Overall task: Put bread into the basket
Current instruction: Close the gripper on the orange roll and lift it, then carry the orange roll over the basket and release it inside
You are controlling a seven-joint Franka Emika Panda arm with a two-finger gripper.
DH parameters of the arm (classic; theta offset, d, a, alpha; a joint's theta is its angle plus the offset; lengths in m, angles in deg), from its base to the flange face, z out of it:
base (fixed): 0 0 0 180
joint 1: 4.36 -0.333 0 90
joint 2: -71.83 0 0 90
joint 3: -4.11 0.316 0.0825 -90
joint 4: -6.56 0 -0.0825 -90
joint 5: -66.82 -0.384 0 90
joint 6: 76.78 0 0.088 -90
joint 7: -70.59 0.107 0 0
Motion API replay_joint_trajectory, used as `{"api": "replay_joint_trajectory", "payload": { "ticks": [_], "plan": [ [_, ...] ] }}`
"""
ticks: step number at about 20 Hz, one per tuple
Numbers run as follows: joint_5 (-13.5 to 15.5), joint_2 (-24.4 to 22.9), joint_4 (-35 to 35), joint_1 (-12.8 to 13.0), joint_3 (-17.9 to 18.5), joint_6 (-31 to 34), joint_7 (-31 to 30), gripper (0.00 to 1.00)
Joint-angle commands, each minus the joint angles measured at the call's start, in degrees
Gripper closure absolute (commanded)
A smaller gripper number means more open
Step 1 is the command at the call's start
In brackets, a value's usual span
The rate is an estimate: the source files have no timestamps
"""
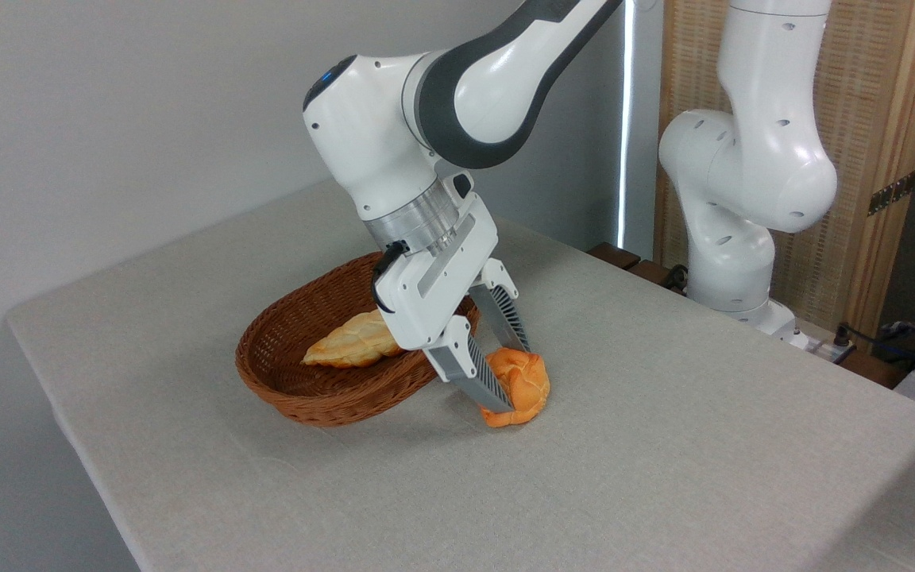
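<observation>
Gripper closing on bread off-centre beside basket near table middle; likely slipping or snagging rim on lift.

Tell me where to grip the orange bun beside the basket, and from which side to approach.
Grip the orange bun across its rounded middle, coming down from above and slightly from the wicker basket side, as the end effector is angled now. Its lumpy dome sits on the tablecloth, so only the flanks offer opposing surfaces; one finger already lies against the near flank.
</observation>
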Motion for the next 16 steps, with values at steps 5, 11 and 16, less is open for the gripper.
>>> {"api": "replay_joint_trajectory", "payload": {
  "ticks": [5, 11, 16],
  "plan": [
    [-0.93, -0.46, -0.27, 0.52, 0.71, -0.6, 0.59, 0.56],
    [1.52, -0.64, -8.52, 0.52, 0.71, 5.73, 0.42, 0.55],
    [5.57, -0.81, -14.94, 0.52, 0.45, 9.6, -0.1, 0.54]
  ]
}}
